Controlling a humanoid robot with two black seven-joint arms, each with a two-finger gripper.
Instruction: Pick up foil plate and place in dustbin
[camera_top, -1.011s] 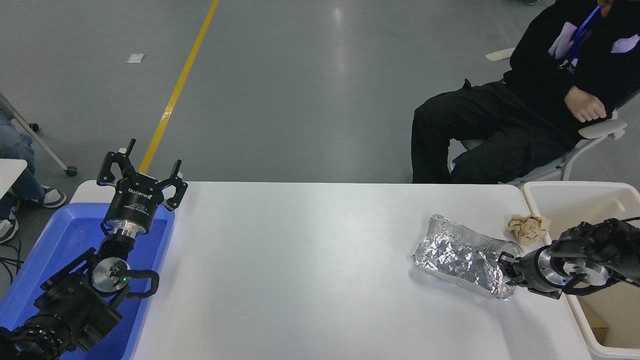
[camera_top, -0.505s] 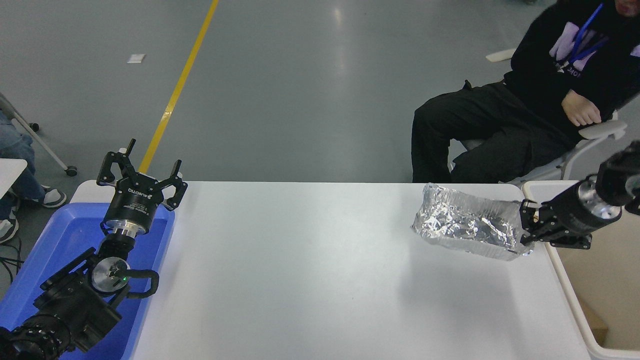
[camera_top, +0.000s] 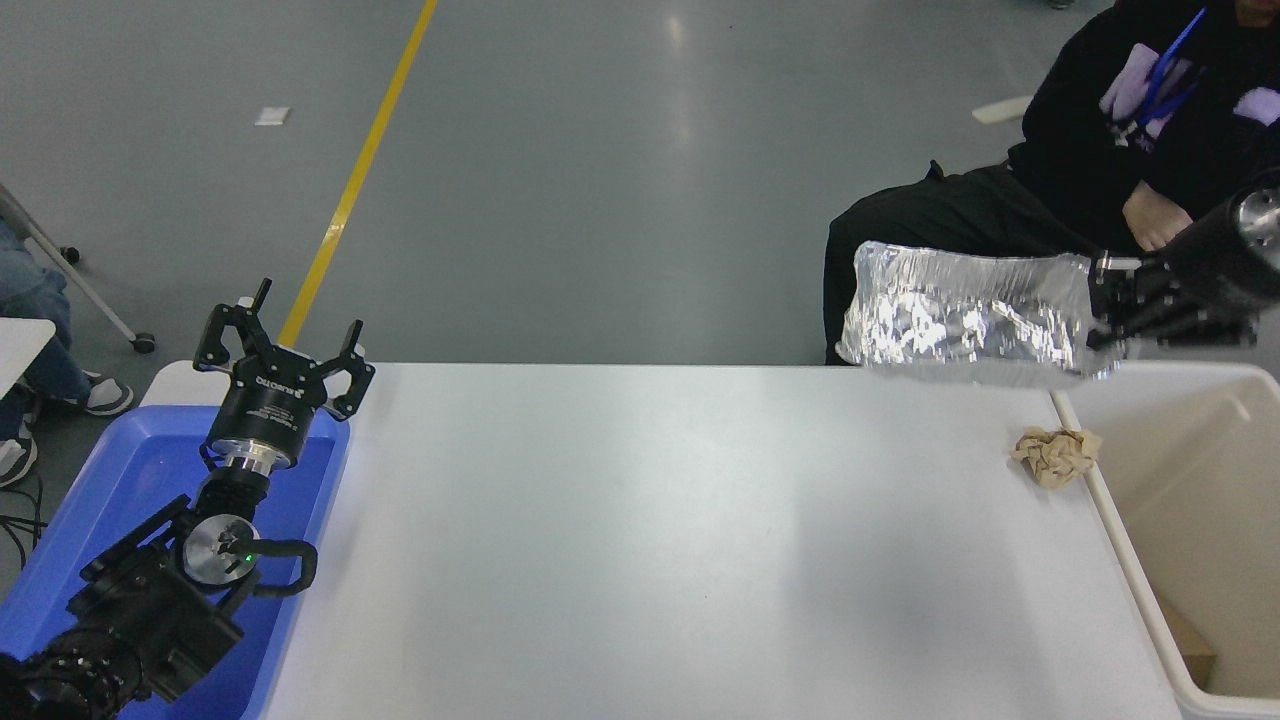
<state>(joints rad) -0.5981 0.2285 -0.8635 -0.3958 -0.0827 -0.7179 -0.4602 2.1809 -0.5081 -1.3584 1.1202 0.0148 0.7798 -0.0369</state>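
Scanning left to right, one line per item.
Far left edge: a person's legs in jeans (camera_top: 30, 290) and sneakers on the grey floor, next to a white table corner (camera_top: 20, 345).
Floor: grey, shiny, with a yellow line (camera_top: 355, 175) running diagonally up from the table's far left corner; a small white scrap (camera_top: 272, 116) lies left of the line.
Blue tray (camera_top: 100, 500): shallow, on the white table's left end, partly under the left arm.
Left arm: enters at lower left, lies over the blue tray, pointing away.
Left gripper (camera_top: 283, 340): fingers spread wide, nothing between them, hanging over the tray's far edge.
White table (camera_top: 650, 540): bare across the whole middle; faint shadow right of centre.
Foil plate (camera_top: 965, 318): crinkled silver tray, up in the air over the table's far right part, clear of the surface, roughly level, long side running left-right; its right end is pinched in the right gripper. It is left of the dustbin's opening, not over it.
Paper ball (camera_top: 1056, 455): small crumpled tan wad on the table, touching or just beside the dustbin's left rim.
Right gripper (camera_top: 1100, 312): clamped on the foil plate's right rim, fingers pointing left.
Right arm: comes in from the right edge, high above the dustbin's far end.
Dustbin (camera_top: 1140, 590): cream-white, thick rim, at the table's right end; beige inside, a brown piece showing low in it.
Person (camera_top: 1050, 190): seated top right in black clothes, blue lanyard, a hand resting by the chair arm, behind the lifted plate.
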